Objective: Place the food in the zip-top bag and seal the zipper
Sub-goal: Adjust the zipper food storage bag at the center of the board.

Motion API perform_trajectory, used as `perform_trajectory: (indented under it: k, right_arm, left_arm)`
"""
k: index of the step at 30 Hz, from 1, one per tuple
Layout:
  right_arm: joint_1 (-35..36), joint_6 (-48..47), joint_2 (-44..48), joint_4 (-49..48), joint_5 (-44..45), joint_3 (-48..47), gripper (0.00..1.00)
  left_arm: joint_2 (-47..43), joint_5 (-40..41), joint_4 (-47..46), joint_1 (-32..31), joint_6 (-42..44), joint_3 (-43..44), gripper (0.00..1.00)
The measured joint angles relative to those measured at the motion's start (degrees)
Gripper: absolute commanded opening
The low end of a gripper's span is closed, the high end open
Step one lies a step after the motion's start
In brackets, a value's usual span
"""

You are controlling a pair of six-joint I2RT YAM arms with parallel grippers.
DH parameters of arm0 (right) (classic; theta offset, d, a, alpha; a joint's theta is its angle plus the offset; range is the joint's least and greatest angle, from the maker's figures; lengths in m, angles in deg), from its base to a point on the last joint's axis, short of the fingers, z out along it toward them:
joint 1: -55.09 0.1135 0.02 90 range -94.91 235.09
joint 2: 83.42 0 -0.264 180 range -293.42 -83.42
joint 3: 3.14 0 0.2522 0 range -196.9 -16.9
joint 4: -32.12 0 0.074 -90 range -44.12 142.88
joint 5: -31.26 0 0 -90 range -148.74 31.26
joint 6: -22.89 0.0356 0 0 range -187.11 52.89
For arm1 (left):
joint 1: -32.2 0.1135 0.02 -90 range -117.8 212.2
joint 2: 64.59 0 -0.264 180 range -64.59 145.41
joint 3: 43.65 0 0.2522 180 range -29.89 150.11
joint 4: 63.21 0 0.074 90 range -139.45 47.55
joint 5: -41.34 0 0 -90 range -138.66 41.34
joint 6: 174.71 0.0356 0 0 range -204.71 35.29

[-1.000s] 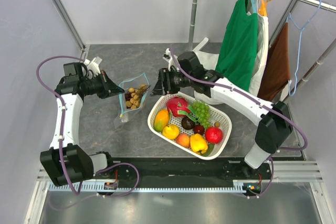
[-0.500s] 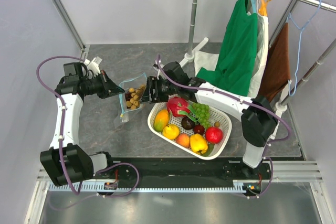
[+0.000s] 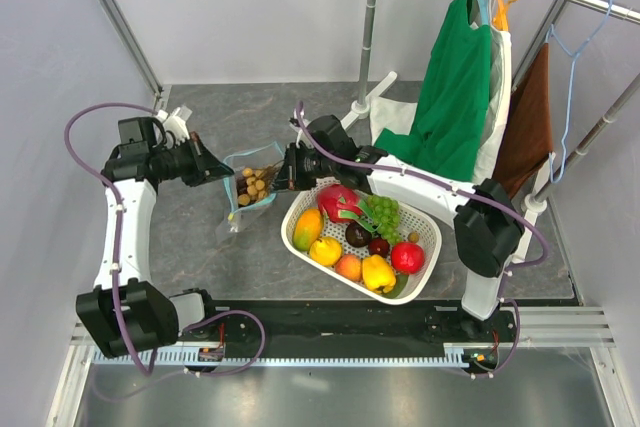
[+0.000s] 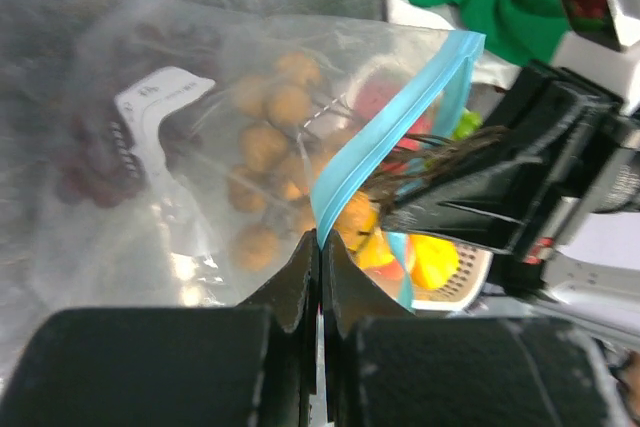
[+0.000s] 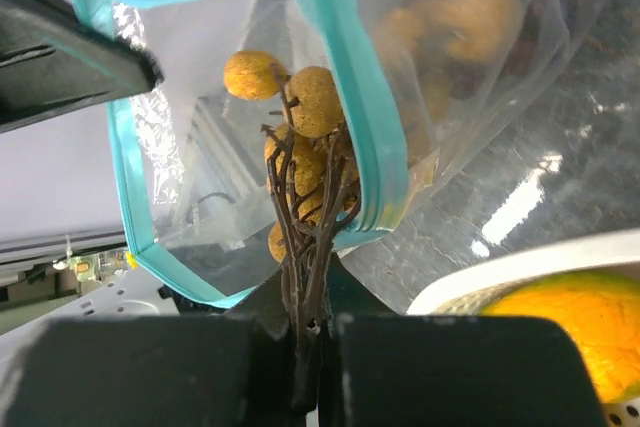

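Observation:
The clear zip-top bag [image 3: 247, 187] lies left of the basket, and its teal zipper [image 4: 400, 107] stands open. My left gripper [image 4: 320, 243] is shut on the zipper's near edge, holding the mouth up. A brown berry cluster [image 5: 300, 97] sits in the mouth, and its dark stem runs back between the fingers of my right gripper [image 5: 312, 319], which is shut on it. In the top view the right gripper [image 3: 284, 174] meets the bag's right edge, opposite the left gripper [image 3: 222, 173]. Dark purple grapes [image 4: 85, 162] show through the plastic deeper in the bag.
A white perforated basket [image 3: 428, 247] to the right of the bag holds several fruits, among them a mango [image 3: 308, 228], an orange peach [image 3: 348, 267] and green grapes [image 3: 381, 212]. Clothes on hangers [image 3: 455, 77] hang from a rail at the back right.
My right gripper has moved left to the bag's mouth and gone from open to shut on the berry cluster's stem. The left gripper has kept its hold on the zipper edge.

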Motion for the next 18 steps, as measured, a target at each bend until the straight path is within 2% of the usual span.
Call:
perform_trajectory:
  k: [9, 13, 14, 15, 17, 18]
  right_arm:
    - [0.94, 0.0, 0.48, -2.27, -2.95, -7.98, 0.0]
    - [2.34, -2.27, 1.03, 0.33, -2.25, -8.9, 0.0]
    - [2.73, -3.98, 0.96, 2.78, -0.94, -9.38, 0.04]
    - [3.13, -5.73, 0.96, 4.96, 1.05, -9.7, 0.21]
    - [3.61, -9.42, 0.96, 8.68, 4.44, -10.23, 0.27]
    - [3.65, -10.78, 0.96, 9.57, 5.77, -10.27, 0.43]
  left_arm:
    - [-7.08, 10.64, 6.01, 0.0, 7.91, 11.98, 0.02]
    - [-8.94, 12.76, 8.17, -0.98, 12.07, 12.76, 0.02]
    - [-8.96, 13.07, 8.48, -1.6, 12.83, 11.89, 0.02]
    - [-8.52, 13.22, 8.98, -2.64, 13.77, 10.38, 0.02]
    - [-5.97, 12.85, 9.86, -3.72, 14.67, 7.89, 0.02]
    - [-4.09, 12.52, 10.32, -3.98, 14.78, 6.82, 0.02]
